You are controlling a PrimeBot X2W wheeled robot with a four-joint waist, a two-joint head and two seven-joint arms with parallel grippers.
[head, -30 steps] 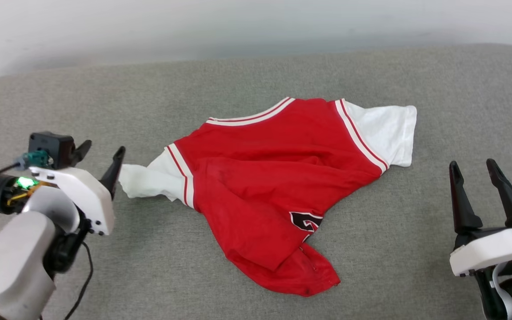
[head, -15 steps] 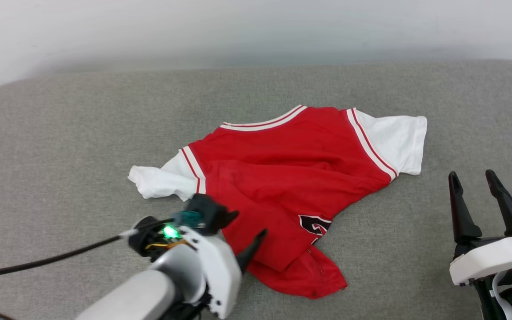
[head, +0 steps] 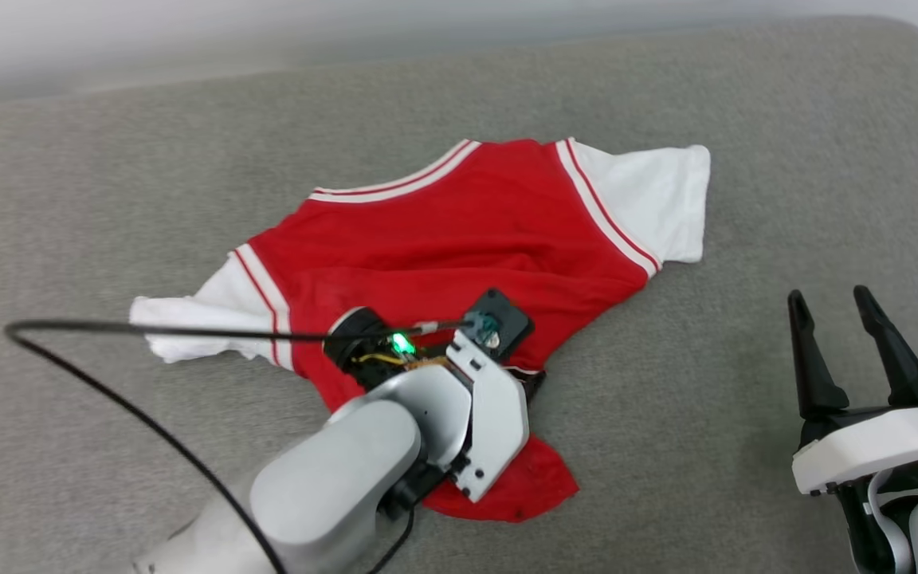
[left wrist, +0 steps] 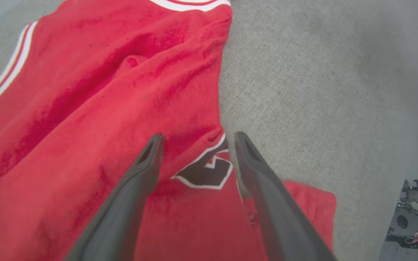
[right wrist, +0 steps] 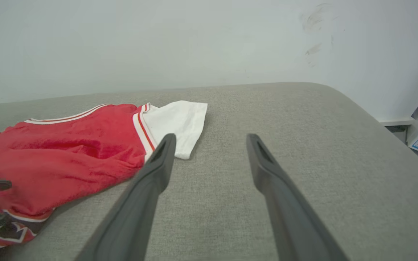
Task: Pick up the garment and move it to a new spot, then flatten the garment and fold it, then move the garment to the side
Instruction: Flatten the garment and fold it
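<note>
The rumpled red jersey shirt with short white sleeves (head: 443, 231) lies on the grey fabric cushion (head: 746, 119). The left gripper (left wrist: 196, 136), fingers spread and empty, hangs over its black white-edged print (left wrist: 205, 174). The arm's black cable (head: 188, 330) crosses one sleeve. The right gripper (head: 828, 293), spread and empty too, stands well apart over bare cushion.

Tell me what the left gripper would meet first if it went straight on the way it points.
Most likely the garment: the open left gripper points at its red fabric, tips either side of the black print. Height above the cloth is unclear.
</note>
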